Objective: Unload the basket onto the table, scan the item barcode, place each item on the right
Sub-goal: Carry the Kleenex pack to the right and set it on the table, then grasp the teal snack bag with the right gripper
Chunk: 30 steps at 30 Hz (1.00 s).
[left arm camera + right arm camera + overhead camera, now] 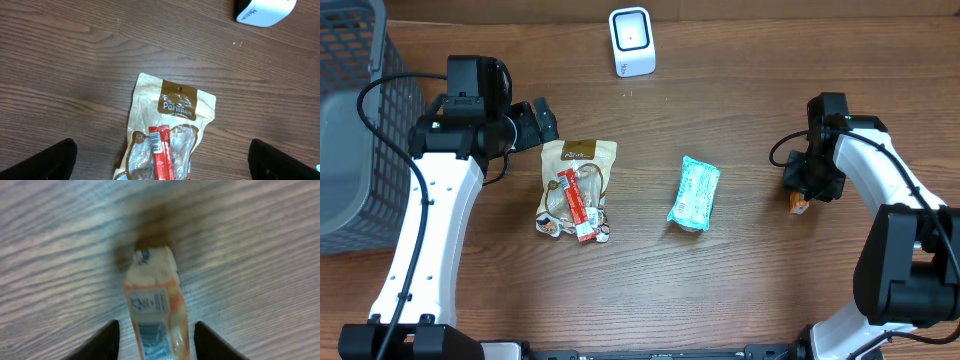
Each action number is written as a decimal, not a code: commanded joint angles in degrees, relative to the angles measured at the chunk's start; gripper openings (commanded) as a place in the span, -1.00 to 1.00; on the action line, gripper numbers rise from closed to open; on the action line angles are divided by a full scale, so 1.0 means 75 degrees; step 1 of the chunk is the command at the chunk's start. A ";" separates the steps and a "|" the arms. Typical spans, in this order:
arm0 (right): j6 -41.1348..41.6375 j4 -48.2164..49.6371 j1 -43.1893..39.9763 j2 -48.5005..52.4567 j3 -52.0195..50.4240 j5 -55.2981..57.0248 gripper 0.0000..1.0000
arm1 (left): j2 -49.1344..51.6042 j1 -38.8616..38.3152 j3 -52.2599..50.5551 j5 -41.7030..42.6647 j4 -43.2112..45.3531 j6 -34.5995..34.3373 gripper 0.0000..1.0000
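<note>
The right gripper [156,342] stands low over a small orange-and-white packet [155,295], which lies flat on the wooden table [760,300] at the right side, well apart from the other goods. Its claw is partly open. One dark finger stands at each long side of the packet, and a thin gap shows on the left side, so I judge that it has hold of nothing yet. The fingers are set across the narrow width, probably because this is the easier dimension to grip.

The packet looks like a soft plastic sachet, glossy, with a crimped white end and a pale printed panel. The print is too blurred to tell if it is the barcode.

The white barcode scanner [631,41], a smooth rounded box, stands upright at the far edge in the middle, where either arm can present an item to it.

The left gripper [535,122] hovers with its claw fully wide and empty, just beyond the top of a brown paper-like snack pouch [172,120]. A red stick pack [162,152] with a small barcode rests on the pouch. A crinkled teal packet [694,193] lies between the two arms, and a grey mesh basket [350,120] stands at the far left.
</note>
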 commanded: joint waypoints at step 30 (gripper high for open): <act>-0.0125 -0.2865 0.0017 -0.0026 0.4398 -0.2952 1.00 | -0.0050 0.0026 0.0058 -0.0020 0.0012 0.0204 0.99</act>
